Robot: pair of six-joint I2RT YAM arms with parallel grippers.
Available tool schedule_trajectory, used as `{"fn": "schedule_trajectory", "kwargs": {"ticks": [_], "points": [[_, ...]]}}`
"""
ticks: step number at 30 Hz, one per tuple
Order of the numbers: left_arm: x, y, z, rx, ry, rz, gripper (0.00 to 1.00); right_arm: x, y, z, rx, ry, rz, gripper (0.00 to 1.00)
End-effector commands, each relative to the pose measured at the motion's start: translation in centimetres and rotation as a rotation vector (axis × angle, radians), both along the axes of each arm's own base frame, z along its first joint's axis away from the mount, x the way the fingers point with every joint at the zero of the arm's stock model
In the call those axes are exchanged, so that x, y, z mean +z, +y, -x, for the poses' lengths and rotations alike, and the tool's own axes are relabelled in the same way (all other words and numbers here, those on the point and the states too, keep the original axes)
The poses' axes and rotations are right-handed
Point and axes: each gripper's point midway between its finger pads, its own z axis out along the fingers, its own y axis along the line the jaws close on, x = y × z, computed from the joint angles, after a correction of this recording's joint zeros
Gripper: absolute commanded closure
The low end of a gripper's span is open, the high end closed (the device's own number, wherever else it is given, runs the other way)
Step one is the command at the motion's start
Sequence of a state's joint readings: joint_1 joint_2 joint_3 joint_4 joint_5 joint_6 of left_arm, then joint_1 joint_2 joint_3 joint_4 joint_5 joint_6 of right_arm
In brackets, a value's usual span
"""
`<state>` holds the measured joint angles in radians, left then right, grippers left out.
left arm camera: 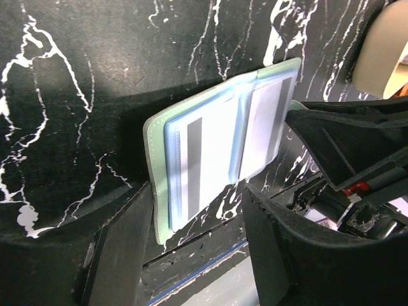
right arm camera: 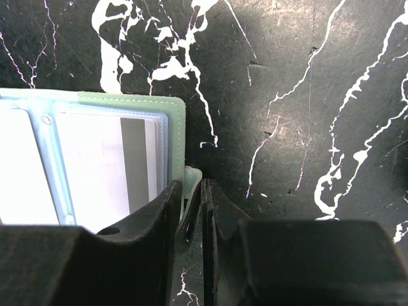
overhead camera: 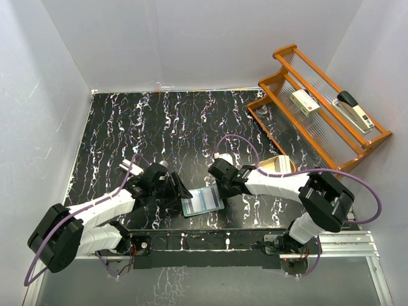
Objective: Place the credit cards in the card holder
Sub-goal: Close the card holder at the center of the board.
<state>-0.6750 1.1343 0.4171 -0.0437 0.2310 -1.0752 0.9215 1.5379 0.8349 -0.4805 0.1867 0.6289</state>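
Sage-green card holder, lying open and flat, two pale dark-striped credit cards tucked inside, one per half

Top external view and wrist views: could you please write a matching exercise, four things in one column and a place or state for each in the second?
1 card holder
2 stapler
3 left hand
4 right hand

a on the wooden rack
b fingers wide apart
c lying open on the table
d closed on the snap tab

Pairs: 1-c, 2-a, 3-b, 4-d
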Motion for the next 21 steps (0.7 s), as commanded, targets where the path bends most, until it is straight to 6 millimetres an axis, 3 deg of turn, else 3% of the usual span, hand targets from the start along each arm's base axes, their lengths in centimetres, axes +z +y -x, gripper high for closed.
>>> {"fn": "schedule_trajectory", "kwargs": {"ticks": [1, 8, 13, 16, 21], "points": [[2.9, -1.6, -0.8, -0.017, -0.063, 0.116, 0.44, 0.0, 1.9, 0.2, -0.006, 0.014, -0.112, 0.84], [6.1, -3.0, -1.1, -0.048, -0.119, 0.224, 0.44, 0.5, 4.7, 1.1, 0.036, 0.053, -0.246, 0.86], [5.9, -3.1, -1.1, -0.062, -0.141, 0.234, 0.45, 0.4, 6.3, 1.9, 0.064, 0.066, -0.27, 0.86], [5.5, -3.4, -1.0, -0.077, -0.133, 0.245, 0.44, 0.4, 6.3, 1.9, 0.064, 0.064, -0.262, 0.83], [5.2, -3.9, -1.0, -0.103, -0.12, 0.25, 0.46, 1.3, 4.6, 1.1, 0.044, 0.009, -0.187, 0.7]]}}
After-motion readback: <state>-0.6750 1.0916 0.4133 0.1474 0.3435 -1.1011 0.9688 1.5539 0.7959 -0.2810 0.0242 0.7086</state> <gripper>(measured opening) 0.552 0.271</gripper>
